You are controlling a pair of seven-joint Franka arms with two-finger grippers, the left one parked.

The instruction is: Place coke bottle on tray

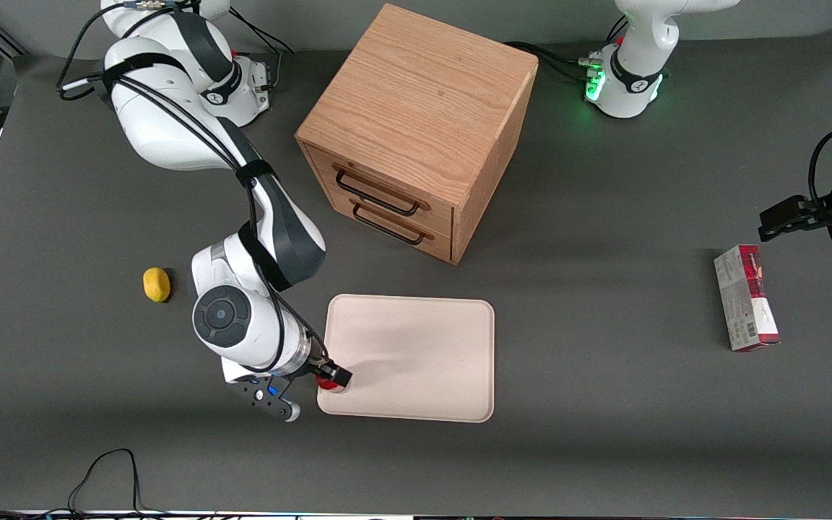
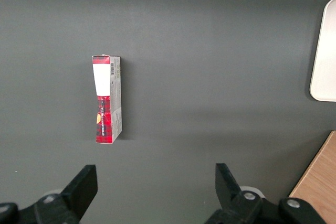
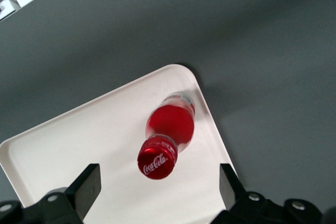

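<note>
The coke bottle, small and red with a red cap and white script logo, stands upright on the tray close to one rounded corner. In the front view only a bit of red shows under my gripper, at the tray's corner nearest the camera at the working arm's end. My gripper is above the bottle, open, fingers wide apart on either side and not touching it. In the front view the gripper hovers over that corner.
A wooden two-drawer cabinet stands farther from the camera than the tray. A yellow lemon lies beside the working arm. A red-and-grey carton lies toward the parked arm's end, also in the left wrist view.
</note>
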